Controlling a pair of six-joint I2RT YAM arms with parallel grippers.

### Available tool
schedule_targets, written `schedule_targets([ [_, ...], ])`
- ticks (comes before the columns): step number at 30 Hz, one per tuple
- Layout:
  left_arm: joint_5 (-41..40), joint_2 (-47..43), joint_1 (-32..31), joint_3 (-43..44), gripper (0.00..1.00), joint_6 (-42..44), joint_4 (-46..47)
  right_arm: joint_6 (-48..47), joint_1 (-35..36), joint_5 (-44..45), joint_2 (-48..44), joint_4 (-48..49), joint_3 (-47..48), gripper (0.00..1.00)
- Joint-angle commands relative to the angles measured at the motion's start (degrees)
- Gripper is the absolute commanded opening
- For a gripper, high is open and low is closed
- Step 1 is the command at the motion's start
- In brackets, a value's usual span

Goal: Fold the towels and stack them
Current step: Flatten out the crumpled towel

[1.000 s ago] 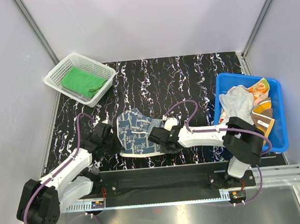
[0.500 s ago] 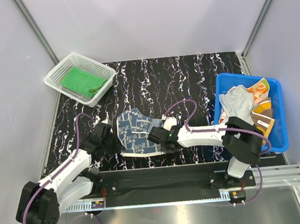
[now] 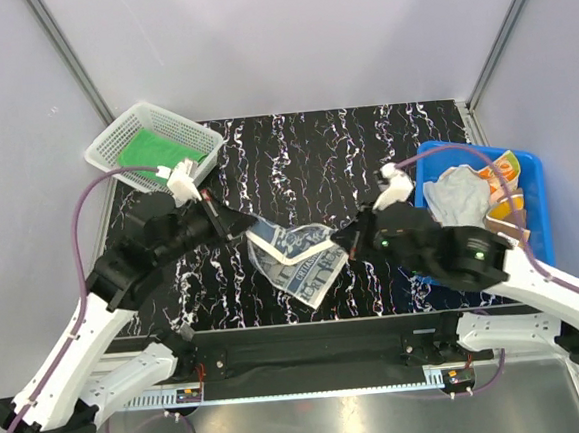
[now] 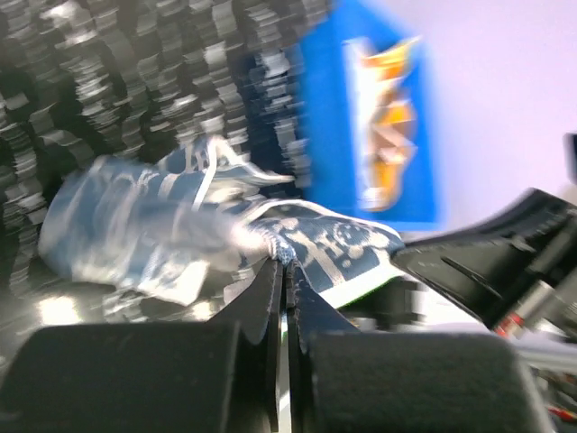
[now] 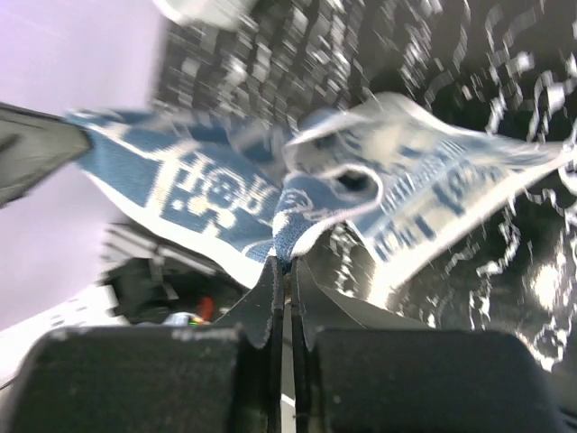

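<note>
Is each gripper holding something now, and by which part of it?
Both hold the navy patterned towel. The left gripper has its jaws shut on its left corner, the right gripper on its right corner, as the top view shows.

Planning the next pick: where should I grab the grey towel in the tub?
Pinch the grey towel at its bunched top fold, coming from straight above. It lies crumpled on top, and the tub walls would likely block a sideways approach.
</note>
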Motion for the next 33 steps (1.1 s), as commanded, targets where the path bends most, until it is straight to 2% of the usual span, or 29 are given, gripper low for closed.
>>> schedule_targets([
  [1, 4.7, 1.3, -1.7, 6.8, 0.0, -4.6, 0.5, -5.9, 0.5, 0.7, -3.2, 0.8, 4.9, 0.0],
  [5, -1.0, 2.0, -6.9, 13.3, 0.0, -6.9, -1.9, -6.5, 0.5, 2.6, -3.5, -6.6, 13.6, 0.0],
  [8, -4.1, 3.6, -7.9, 17.2, 0.0, -6.9, -4.2, -5.9, 0.5, 7.9, -3.2, -11.4, 16.5, 0.0],
  [14, -1.0, 9.4, -7.9, 21.2, 0.0, -7.7, 0.3, -12.4, 0.6, 13.3, 0.7, -10.3, 23.8, 0.0],
  [19, -2.9, 17.8, -7.9, 34.5, 0.0, -4.9, -4.5, -20.4, 0.5, 21.5, 3.3, -8.9, 32.7, 0.0],
  [21, -5.9, 20.1, -7.5, 40.4, 0.0, -3.3, -6.7, -26.5, 0.6, 23.2, 3.7, -6.0, 34.8, 0.0],
  [24, -6.1, 24.7, -4.7, 44.9, 0.0, -1.8, -8.1, -37.3, 0.5, 28.4, 4.9, 1.7, 35.1, 0.0],
  [25, -5.4, 26.0, -3.5, 46.8, 0.0, -1.6, -8.5, -40.6, 0.5, 31.9, 5.3, 4.3, 34.8, 0.0],
  [26, -2.8, 27.9, -0.7, 46.9, 0.0, -1.9, -8.5, -48.4, 0.4, 33.3, 5.9, 10.7, 34.1, 0.0],
  [29, 2.7, 31.0, 4.2, 45.6, 0.0, -2.2, -6.6, -61.7, 0.1, 36.8, 8.2, 22.7, 30.5, 0.0],
  [31, 3.8, 32.4, 6.9, 45.7, 0.0, -1.5, -6.1, -63.5, -1.4, 37.3, 11.1, 24.2, 31.9, 0.0],
  [33, 6.6, 34.4, 8.7, 46.6, 0.0, -1.1, -5.9, -61.6, -6.1, 34.7, 13.4, 22.3, 34.8, 0.0],
])
